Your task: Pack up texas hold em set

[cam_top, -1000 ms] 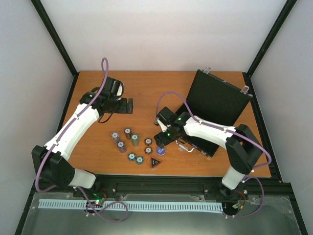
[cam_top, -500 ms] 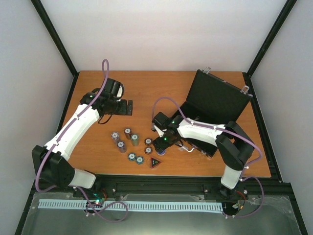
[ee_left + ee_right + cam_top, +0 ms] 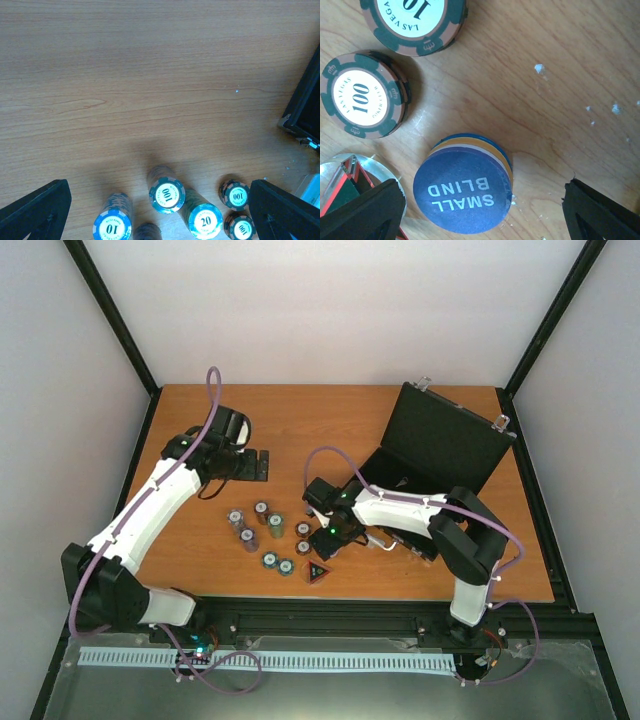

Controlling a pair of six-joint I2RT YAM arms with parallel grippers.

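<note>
The wooden table (image 3: 330,420) carries the whole set. The black case (image 3: 445,445) lies open at the far right with its lid tilted up and silver latches on the lid's far edge. Only the top view shows it whole; the left wrist view catches just one dark corner.

The left gripper (image 3: 262,464) hangs over bare wood at the far left, beyond the chips. Its wrist view shows both fingers (image 3: 40,210) spread wide with nothing gripped.

The chip stacks (image 3: 262,525) stand in a loose cluster near the middle, left of the case. From above their faces are unreadable. The left wrist view reads 100, 10 and 20 on them.

The right gripper (image 3: 328,543) sits low at the right edge of that cluster and hides what lies under it in the top view. Its own camera shows the blue disc (image 3: 462,197), printed SMALL BLIND, lying on a few thin yellow and blue discs. The fingers (image 3: 365,210) stand wide on either side of it, not closed on it.

The triangular token (image 3: 318,573) lies just near of the right gripper, closest to the table's near edge. The right wrist view shows it as a clear, red-trimmed piece beside the disc.

Small white crumbs (image 3: 539,68) on the wood appear clearly only in that close view.
</note>
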